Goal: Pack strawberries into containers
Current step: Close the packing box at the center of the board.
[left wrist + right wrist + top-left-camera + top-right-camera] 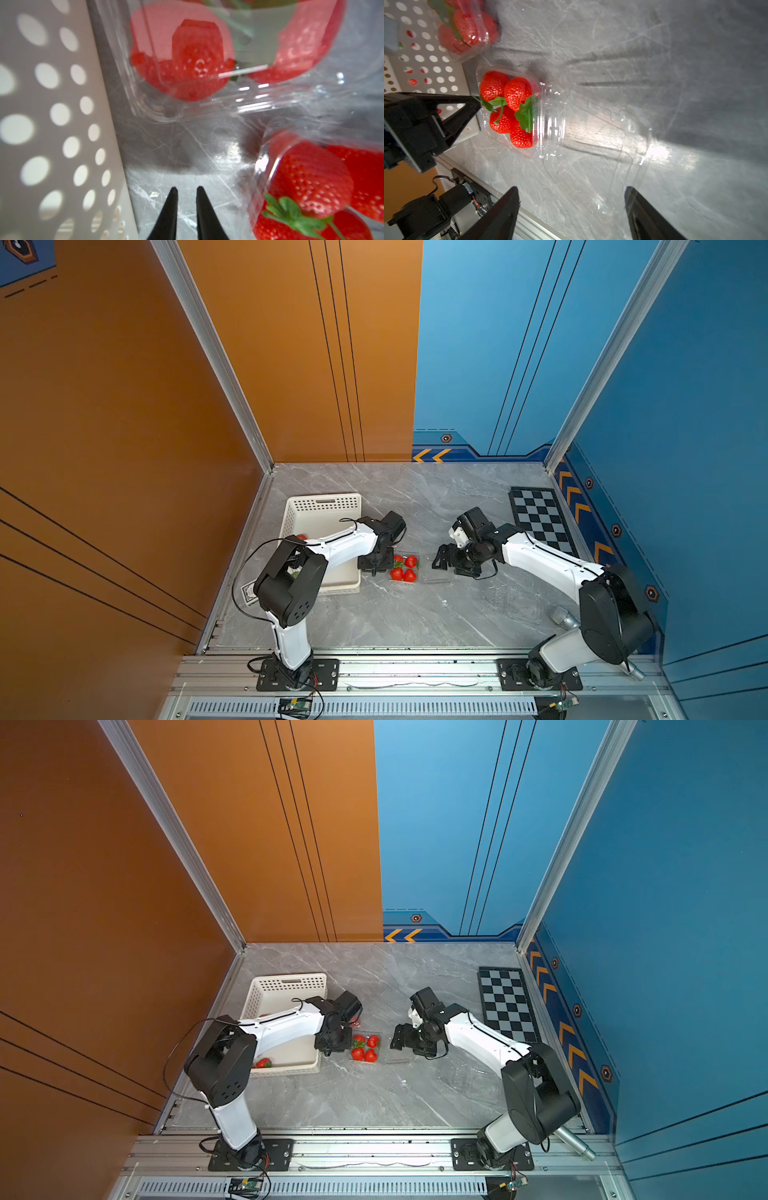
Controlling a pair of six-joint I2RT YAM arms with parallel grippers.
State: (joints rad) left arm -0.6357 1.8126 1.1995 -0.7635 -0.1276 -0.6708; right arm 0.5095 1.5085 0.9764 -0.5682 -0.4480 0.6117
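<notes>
Four strawberries (pixel 404 568) fill an open clear container (pixel 533 151) on the marble table; its lid (pixel 591 133) lies flat beside it. My left gripper (pixel 186 188) stands between this container and the white basket (pixel 320 506). Its jaws are a narrow gap apart, with only tabletop between them. My right gripper (pixel 572 189) hovers open over the flat lid, holding nothing. A second container of strawberries (pixel 465 29), lid down, sits against the basket. More strawberries (pixel 263 1063) lie in the basket, partly hidden by my left arm. An empty clear container (pixel 469 1077) sits at the right.
A checkerboard mat (pixel 542 520) lies at the back right. A metal cylinder (pixel 563 616) rests by the right arm's base. A printed tag (pixel 248 593) lies left of the basket. The cell's walls close in three sides, with a metal rail along the front.
</notes>
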